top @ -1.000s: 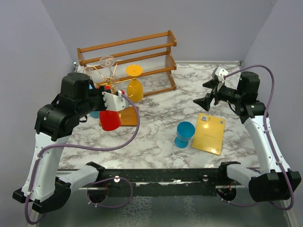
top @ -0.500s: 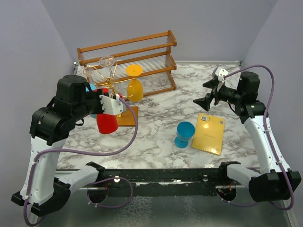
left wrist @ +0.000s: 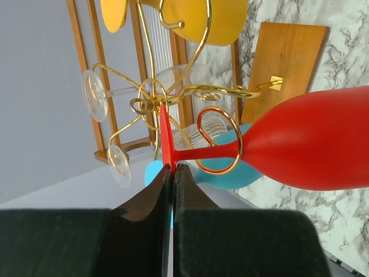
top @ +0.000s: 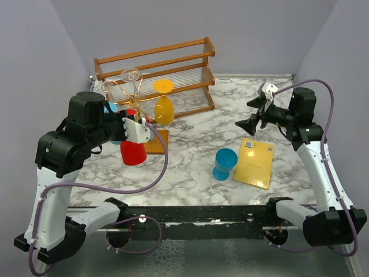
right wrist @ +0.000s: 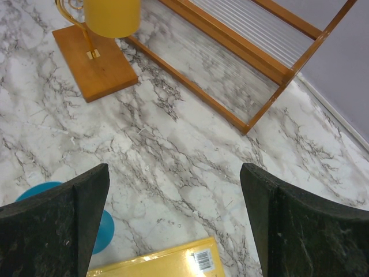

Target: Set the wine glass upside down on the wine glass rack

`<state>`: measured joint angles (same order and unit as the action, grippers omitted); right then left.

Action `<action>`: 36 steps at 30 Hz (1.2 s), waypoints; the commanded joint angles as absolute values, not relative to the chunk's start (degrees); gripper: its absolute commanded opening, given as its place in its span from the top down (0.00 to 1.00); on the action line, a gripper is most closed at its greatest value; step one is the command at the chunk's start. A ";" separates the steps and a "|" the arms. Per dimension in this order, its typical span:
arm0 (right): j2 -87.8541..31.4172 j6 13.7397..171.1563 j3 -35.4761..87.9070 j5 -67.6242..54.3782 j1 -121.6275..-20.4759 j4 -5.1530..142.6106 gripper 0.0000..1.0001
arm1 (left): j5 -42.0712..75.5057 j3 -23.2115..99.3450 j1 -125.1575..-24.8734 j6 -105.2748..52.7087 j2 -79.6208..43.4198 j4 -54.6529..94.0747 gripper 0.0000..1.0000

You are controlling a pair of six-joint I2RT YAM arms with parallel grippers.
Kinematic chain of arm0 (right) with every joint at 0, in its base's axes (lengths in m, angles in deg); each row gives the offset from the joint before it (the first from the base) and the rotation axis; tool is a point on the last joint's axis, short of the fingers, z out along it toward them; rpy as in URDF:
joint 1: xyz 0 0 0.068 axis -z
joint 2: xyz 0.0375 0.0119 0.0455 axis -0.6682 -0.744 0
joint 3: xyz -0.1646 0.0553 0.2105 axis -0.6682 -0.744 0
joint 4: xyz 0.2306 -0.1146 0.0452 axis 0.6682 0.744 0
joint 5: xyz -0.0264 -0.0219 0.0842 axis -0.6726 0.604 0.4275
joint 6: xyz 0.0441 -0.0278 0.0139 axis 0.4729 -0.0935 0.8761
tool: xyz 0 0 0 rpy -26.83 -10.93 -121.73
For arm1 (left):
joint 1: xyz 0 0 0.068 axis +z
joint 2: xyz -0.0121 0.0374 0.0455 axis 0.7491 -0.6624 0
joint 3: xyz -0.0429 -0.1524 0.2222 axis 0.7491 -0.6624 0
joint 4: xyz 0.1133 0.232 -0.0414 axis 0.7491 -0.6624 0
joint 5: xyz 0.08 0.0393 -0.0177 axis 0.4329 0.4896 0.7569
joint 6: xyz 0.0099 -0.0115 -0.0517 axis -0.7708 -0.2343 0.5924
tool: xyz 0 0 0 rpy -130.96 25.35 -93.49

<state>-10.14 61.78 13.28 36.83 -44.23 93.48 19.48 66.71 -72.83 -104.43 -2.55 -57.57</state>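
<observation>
The red wine glass [left wrist: 311, 144] hangs upside down, bowl down, with my left gripper [left wrist: 173, 168] shut on the edge of its flat foot [left wrist: 165, 135]. Its stem crosses a curled loop [left wrist: 203, 118] of the gold wire wine glass rack [left wrist: 151, 104]; whether it rests in the loop is unclear. From above, the red bowl [top: 133, 152] hangs over the front left of the rack's wooden base [top: 157, 140], under my left gripper [top: 132, 117]. My right gripper [top: 249, 124] is open, far to the right, with nothing between its fingers [right wrist: 291, 231].
A yellow glass [top: 164, 108], a clear glass [top: 131, 75] and a blue glass [left wrist: 259, 173] hang on the rack. A wooden slatted shelf [top: 173, 63] stands behind. Another blue glass [top: 224, 163] stands beside a yellow book [top: 254, 163] at the front right.
My left arm has shifted a little toward the near side, carrying the red glass beside the rack. The right arm has not moved.
</observation>
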 commanded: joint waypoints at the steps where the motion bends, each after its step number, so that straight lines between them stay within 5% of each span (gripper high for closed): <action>1: -10.26 61.09 12.89 36.72 -44.47 91.78 0.05 | 15.53 67.15 -72.51 -105.28 -2.94 -56.44 1.00; 24: -10.07 60.50 12.54 36.41 -44.47 91.66 0.05 | 12.47 62.66 -72.50 -105.54 -4.09 -54.91 1.00; 36: -10.41 60.50 12.42 36.36 -44.47 91.61 0.05 | 9.96 62.92 -72.51 -105.21 -3.36 -57.29 0.88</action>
<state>-10.14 61.32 12.97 36.80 -44.23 93.41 13.47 63.22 -72.83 -105.11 -4.17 -56.17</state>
